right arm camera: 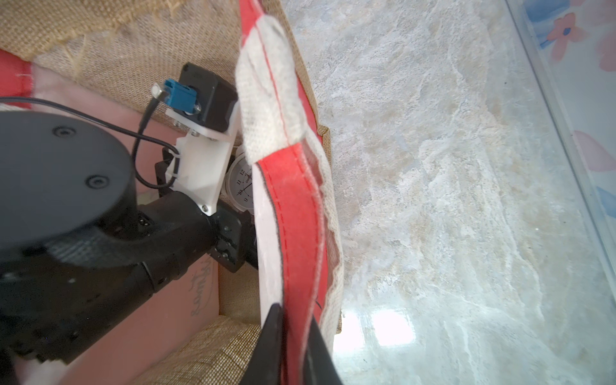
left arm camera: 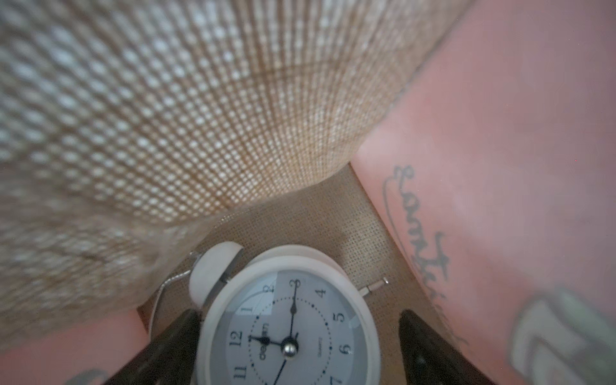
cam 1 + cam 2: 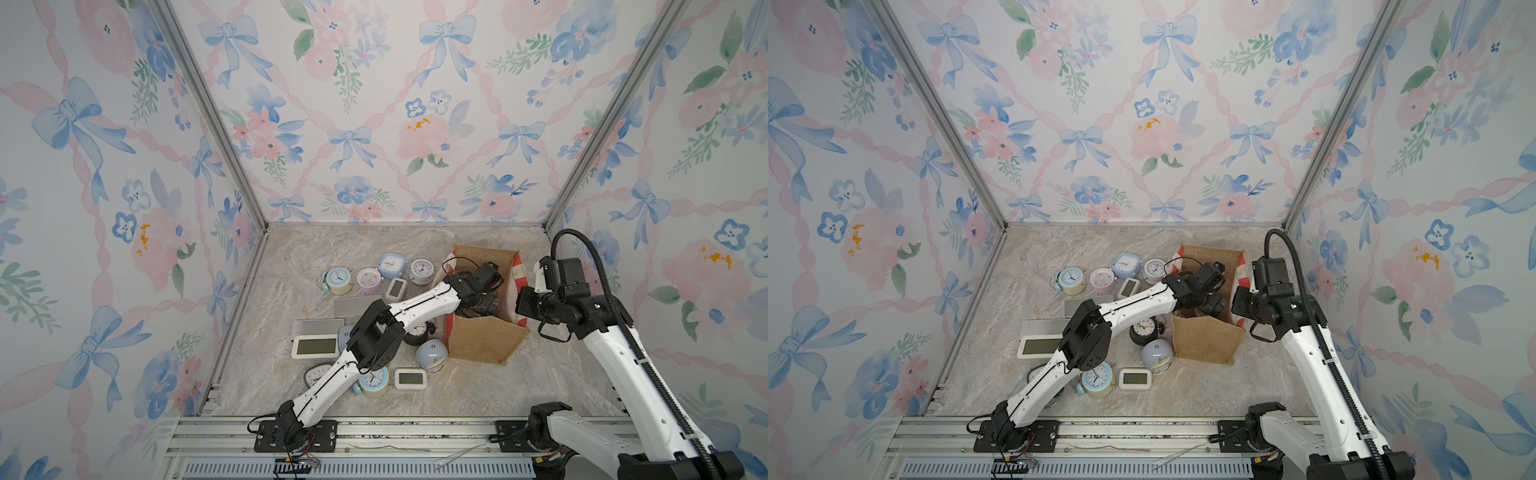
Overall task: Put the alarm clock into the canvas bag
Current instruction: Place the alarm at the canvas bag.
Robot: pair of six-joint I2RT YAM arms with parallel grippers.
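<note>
The canvas bag [image 3: 484, 340] [image 3: 1208, 340] stands open on the marble table, tan burlap with red side panels. My left gripper [image 3: 485, 306] [image 3: 1212, 306] reaches down inside it. In the left wrist view a white twin-bell alarm clock [image 2: 290, 333] lies face up on the bag's burlap floor between the left gripper's [image 2: 296, 316] open jaws; one finger [image 2: 420, 343] stands clear of the clock's rim. My right gripper [image 1: 293, 315] [image 3: 521, 301] is shut on the bag's red side panel [image 1: 293, 216] at the rim. The clock [image 1: 240, 186] shows partly behind that panel.
Several other clocks lie left of the bag: a black one [image 3: 417, 332], a pale blue domed one [image 3: 432, 353], a white digital one [image 3: 410, 379] and more farther back [image 3: 390, 266]. My left wrist's black cable loops over the rim. Floral walls enclose the table.
</note>
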